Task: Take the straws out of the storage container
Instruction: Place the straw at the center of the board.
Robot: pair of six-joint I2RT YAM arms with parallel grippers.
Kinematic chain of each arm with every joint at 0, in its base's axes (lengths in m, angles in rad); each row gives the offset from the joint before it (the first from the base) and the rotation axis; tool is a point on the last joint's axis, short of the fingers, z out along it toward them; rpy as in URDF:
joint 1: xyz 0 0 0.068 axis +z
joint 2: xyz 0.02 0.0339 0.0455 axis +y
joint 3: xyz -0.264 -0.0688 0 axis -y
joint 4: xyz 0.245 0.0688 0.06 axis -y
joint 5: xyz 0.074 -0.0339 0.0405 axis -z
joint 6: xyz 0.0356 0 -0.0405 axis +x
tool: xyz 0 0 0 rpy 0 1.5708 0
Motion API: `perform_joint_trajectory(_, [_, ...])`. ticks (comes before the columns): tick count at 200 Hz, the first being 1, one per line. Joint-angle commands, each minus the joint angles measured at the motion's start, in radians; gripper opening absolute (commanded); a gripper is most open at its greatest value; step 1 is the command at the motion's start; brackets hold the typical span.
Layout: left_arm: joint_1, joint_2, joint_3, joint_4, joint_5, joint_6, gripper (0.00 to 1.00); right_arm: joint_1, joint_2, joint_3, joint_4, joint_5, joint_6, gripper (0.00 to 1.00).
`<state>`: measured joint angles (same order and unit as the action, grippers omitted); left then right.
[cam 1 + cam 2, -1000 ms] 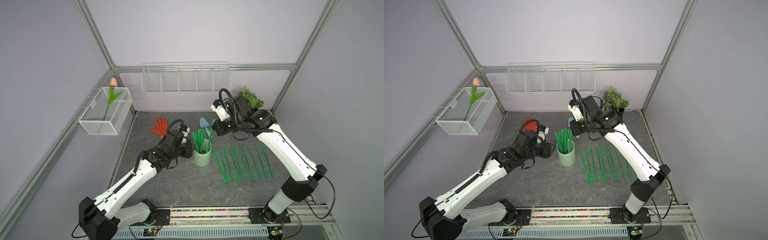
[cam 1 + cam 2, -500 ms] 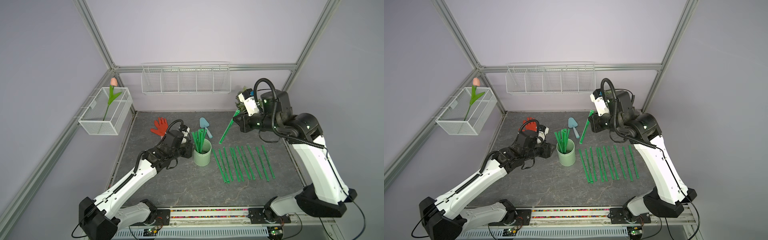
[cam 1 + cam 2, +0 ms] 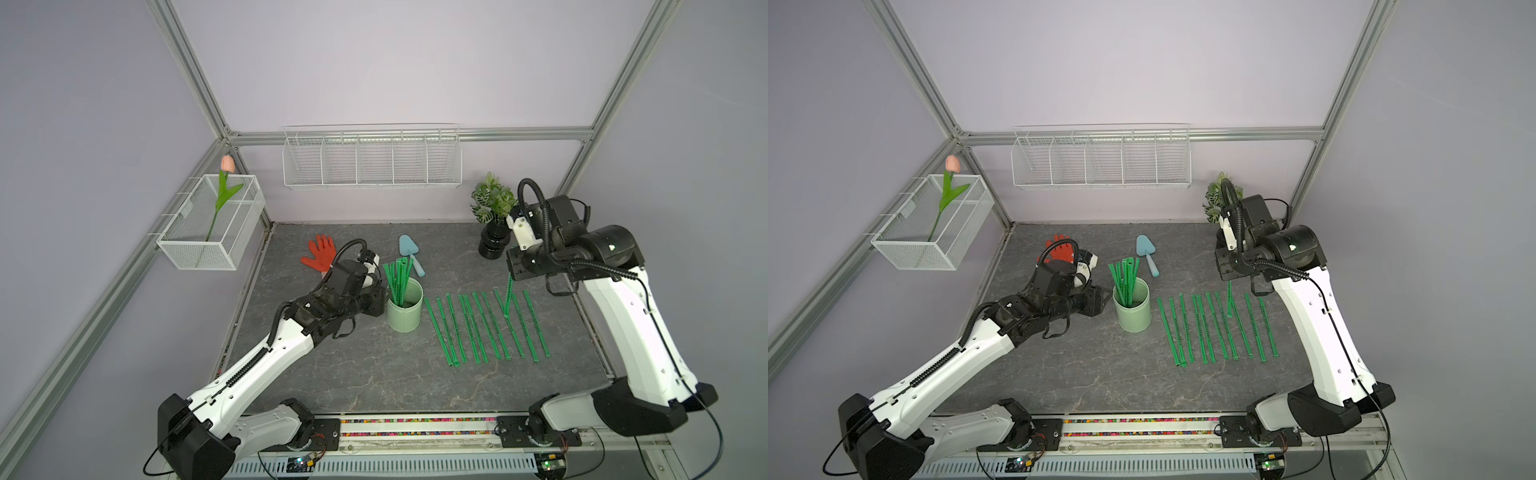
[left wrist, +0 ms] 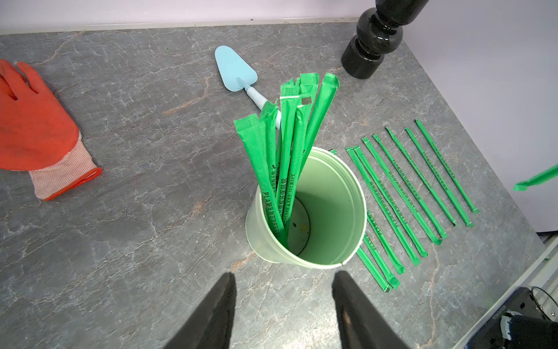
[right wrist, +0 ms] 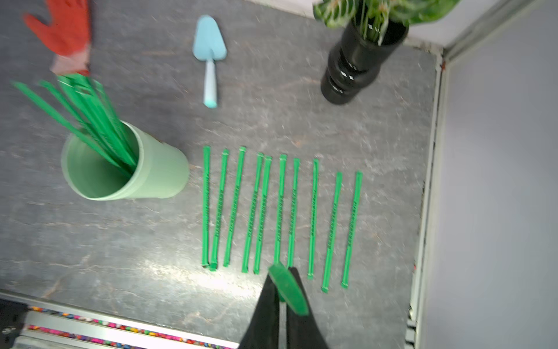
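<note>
The storage container (image 3: 405, 311), a pale mint cup, stands mid-table with several green straws (image 3: 398, 280) leaning in it. It also shows in the left wrist view, cup (image 4: 329, 196) and straws (image 4: 290, 145). Several more straws (image 3: 478, 328) lie in a row to the cup's right. My right gripper (image 3: 511, 277) hangs over the row's far end, shut on one straw (image 5: 288, 288). That straw (image 3: 1229, 297) dangles down among the laid ones. My left gripper (image 4: 285, 275) is open, its fingertips just short of the cup's left side, with nothing between them.
A red glove (image 3: 320, 257) and a blue trowel (image 3: 409, 253) lie behind the cup. A black pot with a plant (image 3: 492, 243) stands at the back right, close to my right arm. White wire baskets hang on the back wall (image 3: 372, 162) and the left wall (image 3: 212, 232).
My right arm has carried one straw from above the cup to the right and brought it over the laid row. The left arm has not moved.
</note>
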<state>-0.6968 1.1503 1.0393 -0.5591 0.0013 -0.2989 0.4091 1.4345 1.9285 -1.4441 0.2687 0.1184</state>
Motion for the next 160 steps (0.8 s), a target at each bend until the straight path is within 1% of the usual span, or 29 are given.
perform_joint_trajectory(1, [-0.003,-0.005,0.002,-0.002,0.007,0.004,0.55,-0.040,0.024,-0.070,-0.054,0.106,-0.014,0.08])
perform_joint_trajectory(53, [-0.002,-0.004,0.002,-0.003,0.004,0.003,0.55,-0.182,0.093,-0.214,-0.059,0.177,-0.025,0.08])
perform_joint_trajectory(66, [-0.003,-0.003,0.002,-0.006,0.004,0.003,0.55,-0.199,0.118,-0.252,-0.050,0.207,-0.024,0.08])
perform_joint_trajectory(71, [-0.003,-0.002,0.002,-0.003,0.005,0.002,0.55,-0.238,0.133,-0.263,-0.050,0.217,-0.020,0.08])
perform_joint_trajectory(84, [-0.003,0.000,0.002,-0.004,0.006,0.003,0.55,-0.268,0.166,-0.290,-0.036,0.235,-0.013,0.08])
perform_joint_trajectory(110, [-0.002,0.002,0.001,-0.002,0.006,0.004,0.55,-0.311,0.262,-0.287,-0.029,0.276,-0.004,0.08])
perform_joint_trajectory(160, [-0.003,0.007,-0.002,-0.001,0.007,0.005,0.55,-0.391,0.442,-0.224,-0.033,0.274,-0.002,0.08])
